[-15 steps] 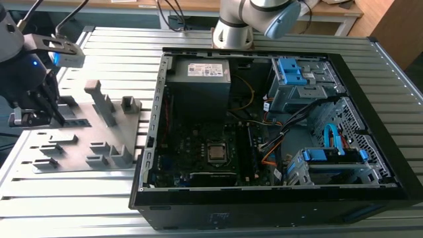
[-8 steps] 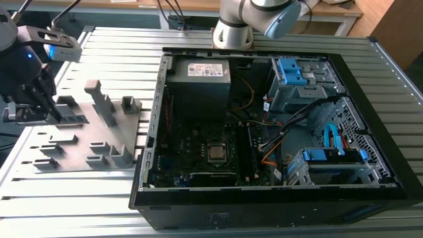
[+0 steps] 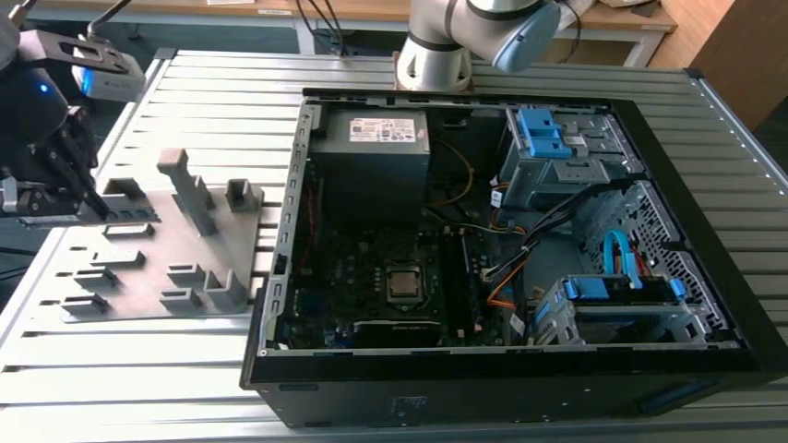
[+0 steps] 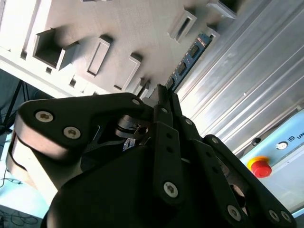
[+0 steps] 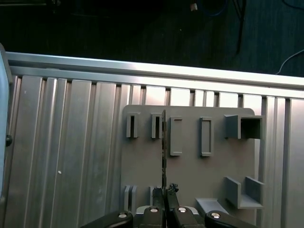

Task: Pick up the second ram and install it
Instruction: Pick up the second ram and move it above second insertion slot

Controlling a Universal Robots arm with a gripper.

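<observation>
My gripper (image 5: 165, 192) is shut on the second ram (image 5: 164, 147), a thin dark board seen edge-on that reaches away from the fingertips over the grey plastic holder (image 5: 190, 175). In the second wrist view the black fingers (image 4: 164, 118) pinch one end of the ram (image 4: 187, 59), whose chips show along its length. I cannot tell whether its lower edge still touches the holder. In the exterior view the gripper (image 3: 72, 198) hangs at the left end of the holder (image 3: 161, 254), well to the left of the open computer case (image 3: 493, 240).
The case lies open on the ribbed metal table (image 3: 136, 369), with the motherboard (image 3: 369, 277), the CPU socket (image 3: 403, 284), cables and blue drive brackets (image 3: 540, 129) inside. Upright ribs (image 3: 191, 189) stand on the holder. The arm's base (image 3: 434, 55) is behind the case.
</observation>
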